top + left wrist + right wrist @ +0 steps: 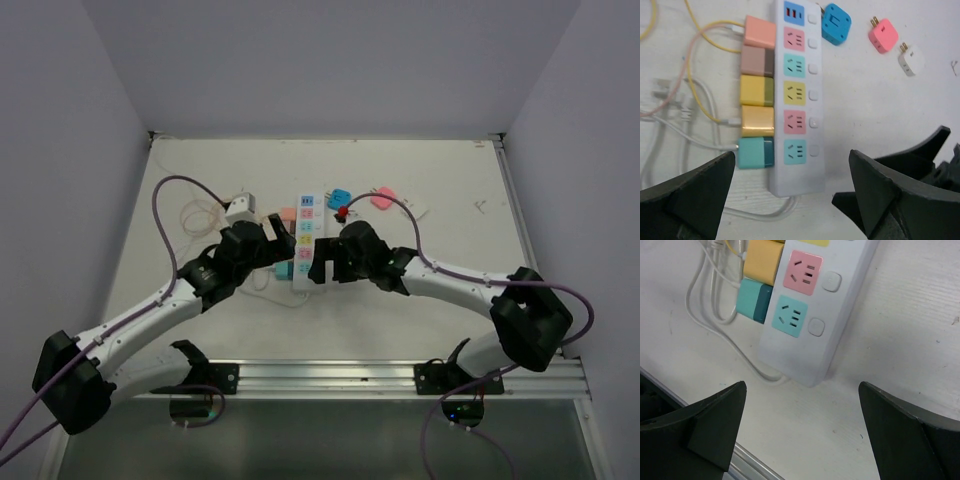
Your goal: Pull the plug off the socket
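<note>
The white socket strip (pixel 306 215) lies lengthwise mid-table, with pink, blue and yellow outlet faces (pixel 795 92). Several plugs sit in a row against its left side: peach (pixel 760 31), brownish pink (pixel 757 61), yellow (pixel 756 90), gold (pixel 757 120) and teal (pixel 755 152). My left gripper (pixel 272 240) is open above the row of plugs, its jaws wide apart (pixel 790 200). My right gripper (pixel 322 262) is open and empty just short of the strip's near end (pixel 802 430); its view shows the strip (pixel 810 325), the teal plug (pixel 754 300) and the gold plug (pixel 762 260).
Loose blue (pixel 836 23), pink (pixel 883 35) and white (pixel 910 60) adapters lie right of the strip's far end. Thin white, yellow and pink cables (pixel 690 115) tangle left of the plugs. The strip's white cord (pixel 715 325) curls near the metal front rail (pixel 330 375).
</note>
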Controlling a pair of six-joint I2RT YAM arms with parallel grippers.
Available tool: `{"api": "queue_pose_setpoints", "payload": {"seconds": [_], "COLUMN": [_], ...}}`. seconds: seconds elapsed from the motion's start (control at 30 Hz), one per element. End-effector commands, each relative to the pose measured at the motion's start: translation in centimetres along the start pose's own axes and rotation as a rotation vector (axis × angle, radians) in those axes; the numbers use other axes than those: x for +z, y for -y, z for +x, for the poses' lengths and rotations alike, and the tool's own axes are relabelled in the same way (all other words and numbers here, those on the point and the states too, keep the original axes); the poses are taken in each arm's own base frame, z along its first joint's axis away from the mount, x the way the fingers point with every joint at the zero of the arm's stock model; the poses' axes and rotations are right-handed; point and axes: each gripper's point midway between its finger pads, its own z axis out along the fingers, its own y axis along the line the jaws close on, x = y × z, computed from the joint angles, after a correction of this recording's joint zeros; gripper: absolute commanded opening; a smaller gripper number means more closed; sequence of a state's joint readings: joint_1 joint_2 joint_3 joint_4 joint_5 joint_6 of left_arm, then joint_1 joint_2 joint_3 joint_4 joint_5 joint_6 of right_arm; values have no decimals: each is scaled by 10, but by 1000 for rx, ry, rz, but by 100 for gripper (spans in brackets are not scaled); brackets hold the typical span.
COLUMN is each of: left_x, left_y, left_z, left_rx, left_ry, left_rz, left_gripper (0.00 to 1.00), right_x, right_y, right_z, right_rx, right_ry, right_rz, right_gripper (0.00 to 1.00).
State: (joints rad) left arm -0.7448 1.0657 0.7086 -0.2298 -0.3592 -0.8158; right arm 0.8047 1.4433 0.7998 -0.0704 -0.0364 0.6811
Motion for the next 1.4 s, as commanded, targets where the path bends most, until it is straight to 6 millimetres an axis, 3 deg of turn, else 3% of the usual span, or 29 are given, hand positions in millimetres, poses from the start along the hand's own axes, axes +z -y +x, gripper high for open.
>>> {"api": "queue_pose_setpoints", "payload": {"seconds": [0.0,0.07,0.13,0.27,0.33,0.37,0.4,0.47,0.63,0.8,1.03,1.37], "left_x": [-8,-8,-11,-11,-12,-12,-13,-14,-13,-8,-8,-8], "left_y": [-13,-29,-39,-83,-94,-109,-110,-125,-132,-133,-132,-132], "left_z": [-29,-39,-43,-55,-51,-50,-46,-42,-31,-18,-17,-16], "left_rx": [10,4,-8,-54,-75,-90,-99,-119,-135,-146,-145,-151], "left_ry": [30,27,17,23,6,11,-5,-11,-25,-61,-59,-57], "left_rz": [-13,-37,-30,-90,-88,-116,-96,-119,-102,-82,-76,-76], "left_gripper": [100,99,100,100,99,100,99,99,99,100,99,99], "right_x": [2,7,6,18,23,30,31,33,39,50,45,57], "right_y": [-5,-1,-12,-25,-25,-30,-28,-25,-10,-20,-36,-32], "right_z": [-10,-1,-4,-1,5,7,10,5,11,18,3,18], "right_rx": [-116,-151,-181,-236,-257,-262,-255,-248,-248,-219,-182,-159], "right_ry": [39,5,15,-3,-31,-41,-56,-42,-52,-78,-28,-76], "right_rz": [155,232,278,386,416,421,440,481,568,520,482,512], "right_gripper": [99,99,99,99,99,99,99,99,99,99,99,99]}}
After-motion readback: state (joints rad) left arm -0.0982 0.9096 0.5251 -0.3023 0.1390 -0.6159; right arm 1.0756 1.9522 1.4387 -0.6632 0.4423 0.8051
